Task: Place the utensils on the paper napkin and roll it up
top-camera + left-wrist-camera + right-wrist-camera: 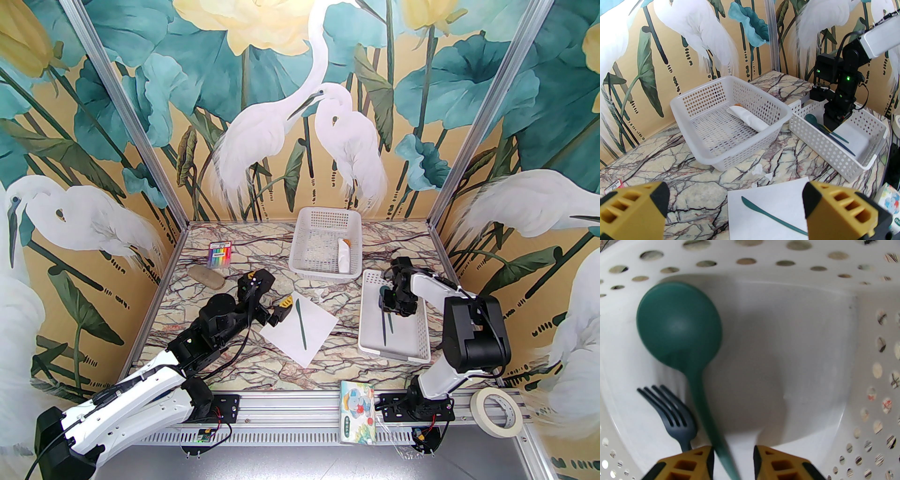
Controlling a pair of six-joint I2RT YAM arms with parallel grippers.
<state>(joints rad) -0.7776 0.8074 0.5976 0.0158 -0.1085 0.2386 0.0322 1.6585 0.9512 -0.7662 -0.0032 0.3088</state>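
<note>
The paper napkin [321, 324] is white and flat. It lies as a diamond at mid-table, with corners toward 12, 3, 6 and 9 o'clock. A slim teal utensil [300, 323], perhaps a knife, rests on it, running from 12 to 6. The round-bowled spoon [678, 324] and dark fork [670, 408] lie side by side in the white basket [393, 354] at the napkin's 3 o'clock. Their heads point toward 12, and the fork is at the spoon's 7 o'clock.
</note>
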